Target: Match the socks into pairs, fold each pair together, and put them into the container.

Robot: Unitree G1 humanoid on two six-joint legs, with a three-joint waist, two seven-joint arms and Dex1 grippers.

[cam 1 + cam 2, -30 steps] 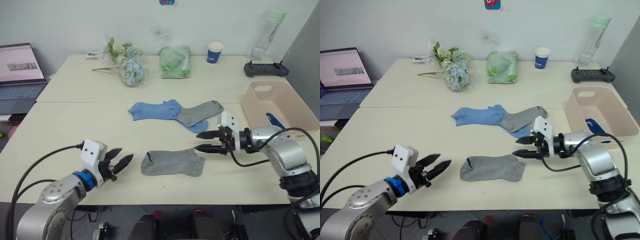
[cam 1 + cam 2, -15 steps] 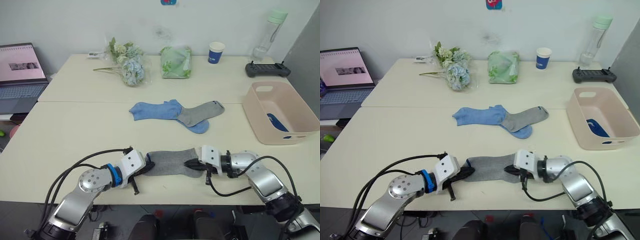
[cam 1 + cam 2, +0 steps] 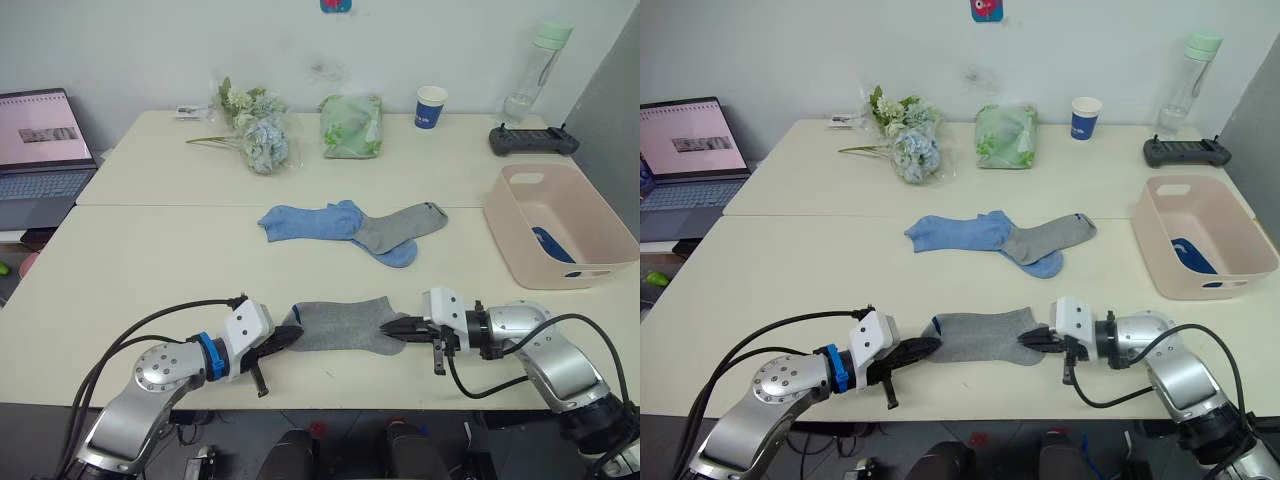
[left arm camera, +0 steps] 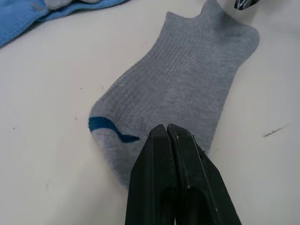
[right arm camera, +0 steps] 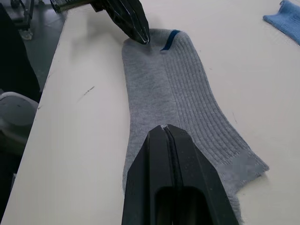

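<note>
Your left gripper (image 3: 283, 338) is shut with its tips at the toe end of the flat grey knit ankle sock (image 3: 341, 325), which stretches away from its fingertips across the cream table (image 3: 150, 260) to your right gripper (image 3: 397, 329), also shut, with its tips at the sock's opposite end. Beyond the flat sock, past both grippers, lie a light blue sock (image 3: 305, 220) and a second grey sock (image 3: 402, 225) overlapping each other. Farther to the right of your right gripper sits the pale pink rectangular plastic tub (image 3: 590, 260) with something dark blue inside.
</note>
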